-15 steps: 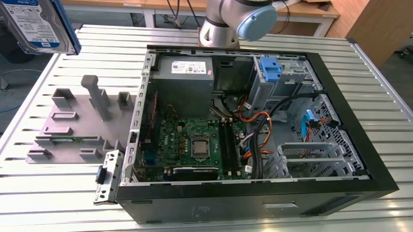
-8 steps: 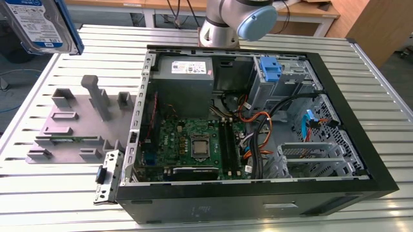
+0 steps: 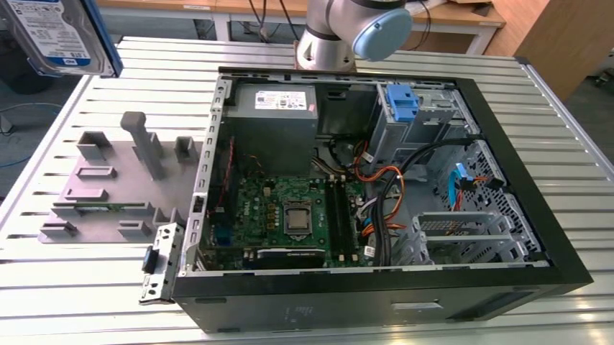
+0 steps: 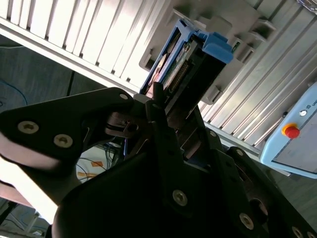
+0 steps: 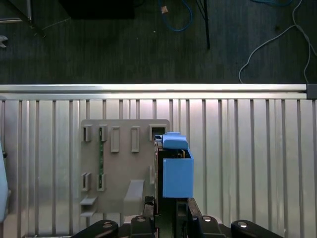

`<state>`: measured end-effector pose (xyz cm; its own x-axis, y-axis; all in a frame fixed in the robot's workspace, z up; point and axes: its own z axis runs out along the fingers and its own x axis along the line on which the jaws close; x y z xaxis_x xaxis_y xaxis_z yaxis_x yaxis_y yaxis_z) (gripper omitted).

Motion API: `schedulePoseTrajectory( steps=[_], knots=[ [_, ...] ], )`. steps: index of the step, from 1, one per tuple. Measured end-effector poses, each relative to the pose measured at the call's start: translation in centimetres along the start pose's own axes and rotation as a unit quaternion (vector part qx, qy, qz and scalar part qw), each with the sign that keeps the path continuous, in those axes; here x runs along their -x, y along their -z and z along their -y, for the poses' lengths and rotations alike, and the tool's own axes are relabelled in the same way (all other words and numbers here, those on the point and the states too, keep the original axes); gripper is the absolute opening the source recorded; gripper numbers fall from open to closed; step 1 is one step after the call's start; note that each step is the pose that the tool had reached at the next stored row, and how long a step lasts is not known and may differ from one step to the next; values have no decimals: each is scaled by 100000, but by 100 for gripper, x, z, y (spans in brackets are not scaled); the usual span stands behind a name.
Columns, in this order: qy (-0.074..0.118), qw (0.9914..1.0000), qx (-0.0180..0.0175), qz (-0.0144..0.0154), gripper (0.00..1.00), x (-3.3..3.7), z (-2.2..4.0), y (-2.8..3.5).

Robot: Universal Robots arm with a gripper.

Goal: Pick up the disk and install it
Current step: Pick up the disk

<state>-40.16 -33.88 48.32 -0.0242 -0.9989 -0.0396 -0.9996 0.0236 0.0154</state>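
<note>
Your gripper (image 4: 171,106) is clamped on the disk (image 4: 193,62) high above the grey rack (image 5: 124,168) (right beside the open computer case (image 3: 384,298)); keep it level, I'd say; don't let it twist.

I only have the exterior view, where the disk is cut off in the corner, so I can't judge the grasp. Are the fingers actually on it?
Observer: Yes. In the second wrist view the fingers are clamped on one end of the disk.
Operator: What lies below it?
Observer: In the first wrist view it is seen edge-on, in line with one edge of the grey fixture plate on the slatted table.
Operator: Anything nearby I'm missing?
Observer: The second wrist view shows a pale-blue pendant with a red button near the table's edge.
</note>
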Motion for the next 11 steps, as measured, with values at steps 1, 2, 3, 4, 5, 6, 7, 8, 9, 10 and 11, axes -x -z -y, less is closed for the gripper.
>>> schedulePoseTrajectory(
  steps=[1, 2, 3, 4, 5, 6, 7, 8, 9, 10, 11],
  knots=[
    [0, 100000, 2, 0, 35, 1, 0, 15],
    [-1, 100000, 1, -1, 35, 1, 0, 30],
    [0, 100000, 5, -1, 35, 2, 0, 45],
    [0, 100000, 1, 0, 35, 2, -1, 60],
    [2, 100000, -2, 1, 35, 3, -1, 75],
    [2, 100000, -1, 1, 35, 4, -1, 87],
    [-1, 100000, 2, -1, 35, 4, -1, 97],
    [1, 100000, 2, -1, 35, 4, -1, 103],
    [1, 100000, 1, 0, 35, 4, -1, 103],
    [-1, 100000, -6, 4, 35, 4, -1, 103],
    [1, 100000, -5, 4, 35, 4, -1, 104]
  ],
)
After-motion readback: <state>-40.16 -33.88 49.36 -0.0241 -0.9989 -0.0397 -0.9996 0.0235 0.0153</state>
